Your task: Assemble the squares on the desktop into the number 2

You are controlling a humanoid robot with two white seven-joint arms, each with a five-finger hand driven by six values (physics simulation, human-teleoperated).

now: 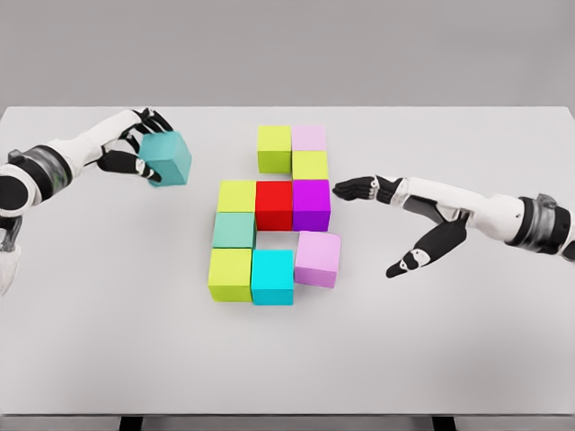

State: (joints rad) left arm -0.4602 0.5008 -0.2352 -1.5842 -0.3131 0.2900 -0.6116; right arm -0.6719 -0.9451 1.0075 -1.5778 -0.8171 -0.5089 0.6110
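On the white tabletop (108, 341), the left hand (135, 148) grips a teal cube (167, 158), raised left of the cluster. In the middle, ten coloured cubes (274, 206) sit grouped, the lilac cube (318, 259) at lower right slightly askew. Right of them, the right hand (395, 220) hovers, fingers spread, fingertips (341, 189) near the purple cube (311, 205).

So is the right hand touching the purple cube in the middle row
Apart. The head view shows a thin strip of white table between the right hand's fingertips and the purple cube, though they sit very close.
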